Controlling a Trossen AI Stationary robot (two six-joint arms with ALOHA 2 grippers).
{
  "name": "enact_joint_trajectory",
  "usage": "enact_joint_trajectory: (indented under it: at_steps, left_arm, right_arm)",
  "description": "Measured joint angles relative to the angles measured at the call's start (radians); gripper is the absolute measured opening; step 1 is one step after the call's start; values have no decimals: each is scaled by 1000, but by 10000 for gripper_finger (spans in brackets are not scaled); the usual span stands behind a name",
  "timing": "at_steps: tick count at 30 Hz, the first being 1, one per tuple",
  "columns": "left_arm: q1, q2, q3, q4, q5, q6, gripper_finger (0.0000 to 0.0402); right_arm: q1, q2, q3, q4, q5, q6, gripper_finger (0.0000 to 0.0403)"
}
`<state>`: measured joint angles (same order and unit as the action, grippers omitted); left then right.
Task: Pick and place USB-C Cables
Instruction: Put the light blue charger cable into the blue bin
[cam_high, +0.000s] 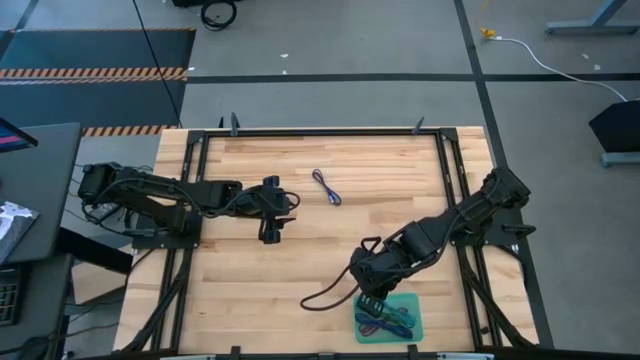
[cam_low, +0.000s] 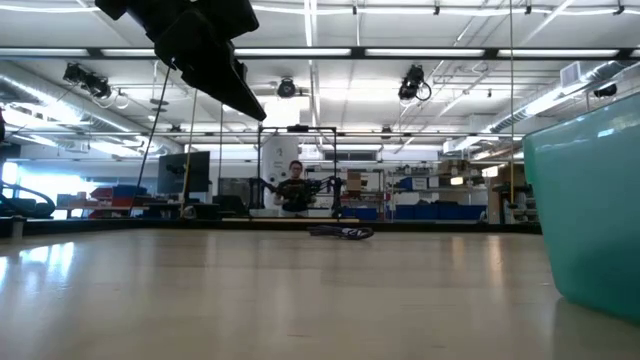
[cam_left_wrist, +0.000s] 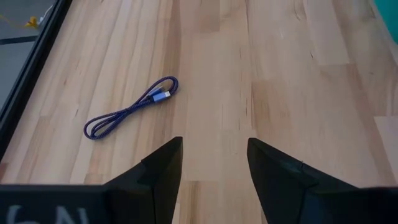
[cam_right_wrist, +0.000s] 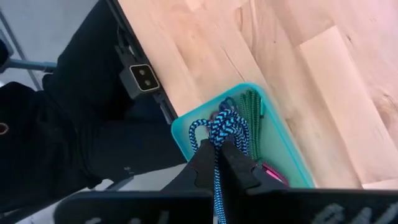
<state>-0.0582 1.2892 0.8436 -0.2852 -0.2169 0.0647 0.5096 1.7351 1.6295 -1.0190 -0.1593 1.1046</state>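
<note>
teal tray (cam_right_wrist: 292, 155), blue-violet cable (cam_left_wrist: 130, 107)

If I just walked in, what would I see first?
Probably the right gripper, pinching a blue braided cable over the flat teal tray at the near edge of the wooden table. Next, one blue-violet cable lying alone mid-table, ahead of the open left gripper.
</note>
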Motion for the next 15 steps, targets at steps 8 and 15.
enact_joint_trajectory:
  at_steps: [8, 15]
  left_arm:
    - [0, 0, 0, -1, 0, 0, 188]
    - [-1, 0, 0, 0, 0, 0, 188]
  right_arm:
    - [23, 59, -1, 3, -31, -32, 7]
    - [31, 150, -1, 6, -104, -68, 7]
